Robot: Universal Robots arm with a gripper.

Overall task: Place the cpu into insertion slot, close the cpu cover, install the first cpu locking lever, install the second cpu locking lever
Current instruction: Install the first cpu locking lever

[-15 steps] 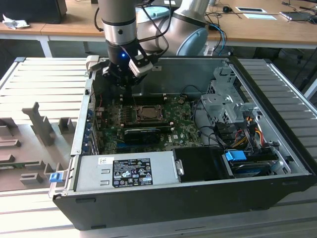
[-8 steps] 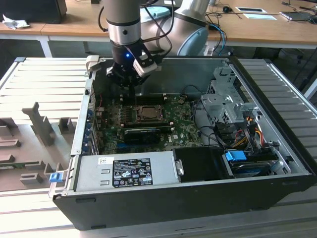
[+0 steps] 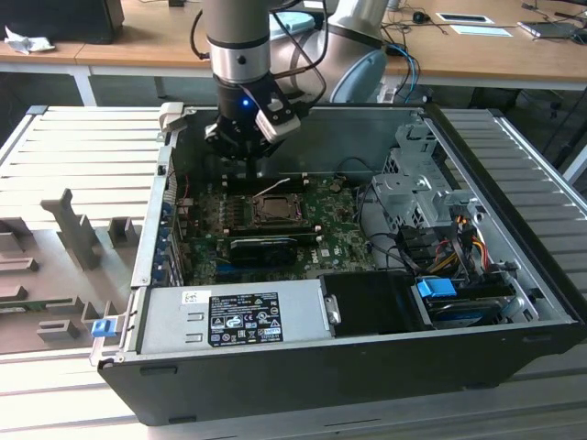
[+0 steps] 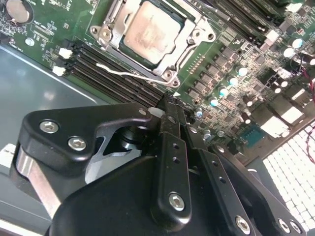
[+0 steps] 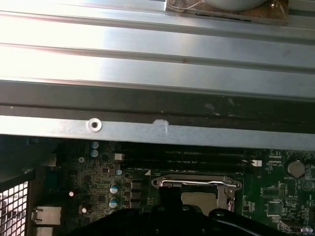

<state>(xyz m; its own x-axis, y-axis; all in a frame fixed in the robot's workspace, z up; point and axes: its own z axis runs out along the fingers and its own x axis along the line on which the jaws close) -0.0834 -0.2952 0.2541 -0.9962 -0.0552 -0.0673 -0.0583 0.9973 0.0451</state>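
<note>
The cpu (image 4: 151,30) lies flat in the insertion slot (image 4: 173,55), silver top up. The silver cpu cover (image 4: 114,35) is down around it, framing the chip. One thin wire locking lever (image 4: 125,73) sticks out free across the black memory slots; in the exterior view it shows as a pale line (image 3: 271,188) behind the socket (image 3: 275,210). My gripper (image 4: 167,105) hovers beside the socket over the memory slots, its black fingers shut together with nothing between them. In the exterior view the gripper (image 3: 249,177) hangs just behind and left of the socket. The cover (image 5: 197,183) also shows in the first wrist view.
The open black computer case (image 3: 367,367) holds the green motherboard (image 3: 339,234), a power supply (image 3: 234,316) at the front, and a drive cage (image 3: 417,197) with cables on the exterior view's right. The case's back wall (image 5: 157,64) stands close behind my gripper.
</note>
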